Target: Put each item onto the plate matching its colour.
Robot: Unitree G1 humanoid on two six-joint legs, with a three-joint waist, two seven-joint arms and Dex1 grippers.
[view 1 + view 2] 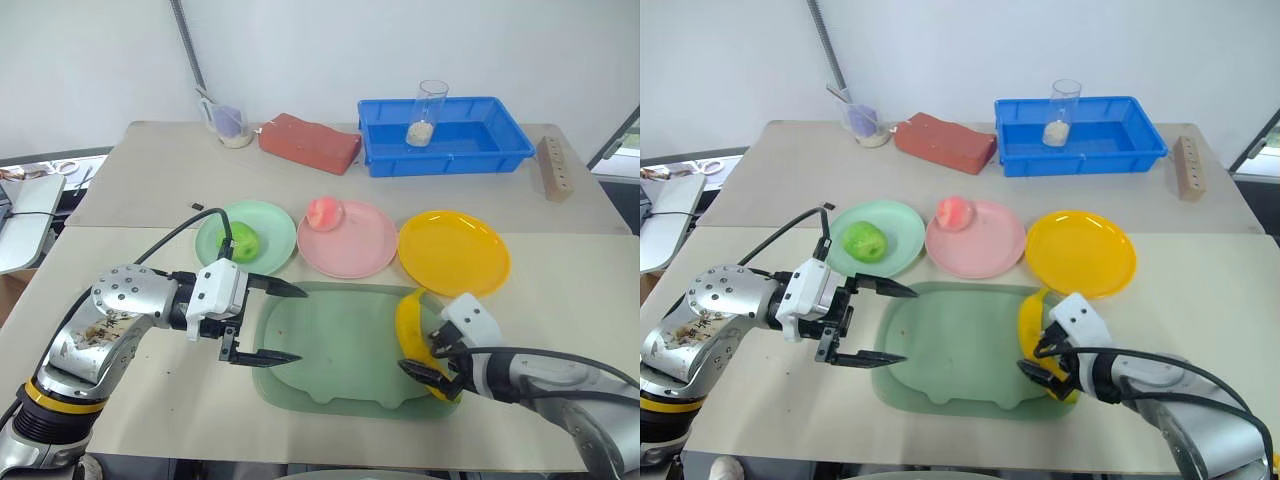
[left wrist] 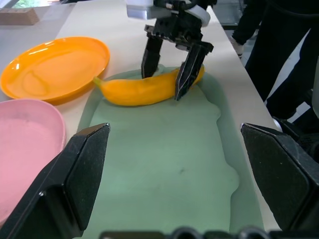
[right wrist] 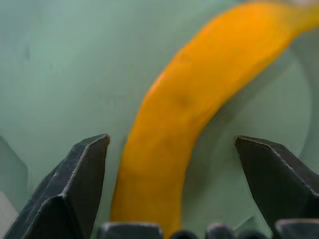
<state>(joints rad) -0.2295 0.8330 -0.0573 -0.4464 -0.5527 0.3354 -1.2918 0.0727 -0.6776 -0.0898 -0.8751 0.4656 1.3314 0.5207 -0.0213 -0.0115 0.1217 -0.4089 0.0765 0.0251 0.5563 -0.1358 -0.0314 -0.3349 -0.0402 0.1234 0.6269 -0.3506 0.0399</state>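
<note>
Now | right claw (image 1: pixel 428 358) open astride banana (image 1: pixel 412 330), tray (image 1: pixel 330 350) edge | left claw (image 1: pixel 268 322) wide, empty

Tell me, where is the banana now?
The banana lies at the right end of the green tray, just in front of the yellow plate, between the right gripper's open fingers.

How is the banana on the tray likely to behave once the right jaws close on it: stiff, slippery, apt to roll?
The banana looks like smooth moulded plastic, so probably stiff and light. Its glossy, rounded skin may slip or twist between the narrow black fingers of the right gripper, whose jaws straddle it, still apart. Lying curved on the tray, it seems more apt to pivot than roll.
</note>
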